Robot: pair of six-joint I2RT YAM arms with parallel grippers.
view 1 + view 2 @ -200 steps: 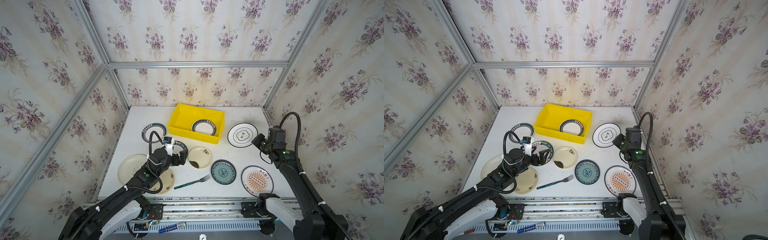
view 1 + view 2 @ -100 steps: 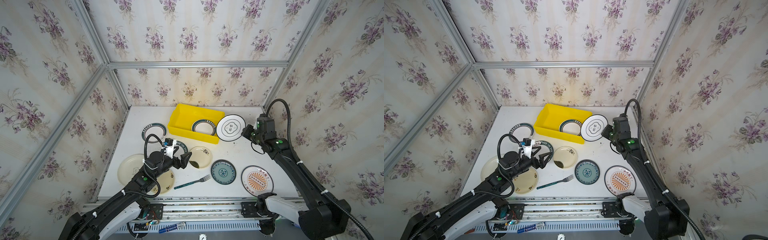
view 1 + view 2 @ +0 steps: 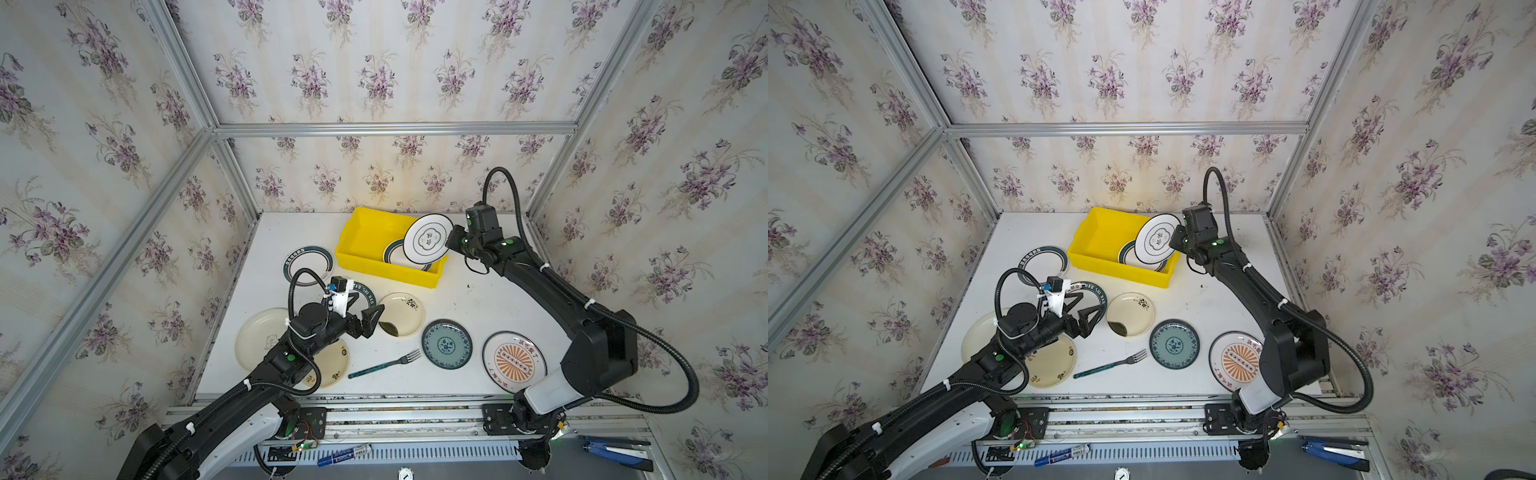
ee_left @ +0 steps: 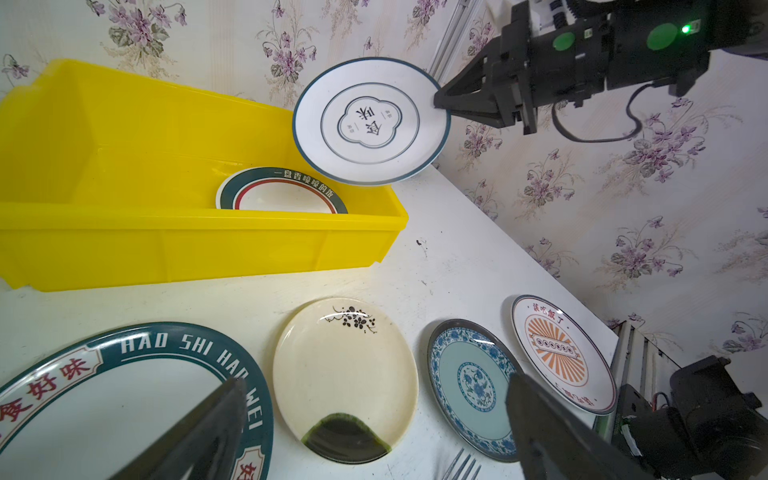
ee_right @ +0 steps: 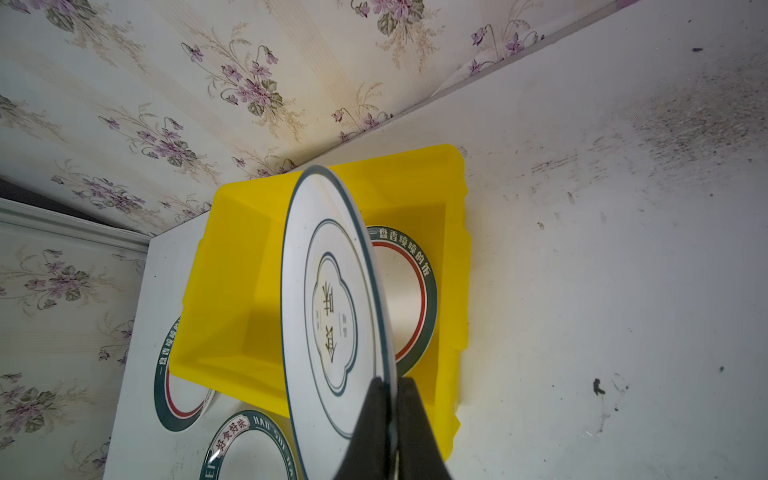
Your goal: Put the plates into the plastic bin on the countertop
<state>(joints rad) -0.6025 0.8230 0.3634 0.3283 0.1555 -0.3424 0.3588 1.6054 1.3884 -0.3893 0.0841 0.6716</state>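
While the right pincer (image 4: 438, 99) is clamped on its rim, the white plate (image 4: 371, 120) with the thin teal edge line and clover motif hangs tilted in the air over the right end of the yellow bin (image 4: 166, 245). The right wrist view shows both fingers pinched flat on the rim, with the plate nearly edge-on. I can't tell whether its lower edge touches the bin's rim.

Bin contents: one red-ringed plate (image 4: 282, 193) with a dark teal rim, lying flat on the floor at the right end, partly under the held plate. The bin sits at the back of the white surface (image 3: 478, 299), near the rear wall.

Plates on the surface outside the bin:
- a matching teal-rimmed plate (image 3: 308, 266) just left of the bin
- the "HAO SHI HAO WEI" plate (image 4: 124, 395) in front of the bin
- a cream leaf plate (image 4: 345, 374) just right of that
- a teal patterned plate (image 4: 469, 386) further right
- an orange sunburst plate (image 4: 557, 353) furthest right, near the front edge
- two cream plates (image 3: 259, 338) at front left, partly hidden by the left arm

A fork (image 3: 384, 365) lies near the front edge, between the cream plates and the teal patterned one.

The left pincer (image 3: 365, 305) has its fingers spread wide and holds nothing. It is raised over the lettered plate's right edge, and in the left wrist view its fingers frame the cream leaf plate.
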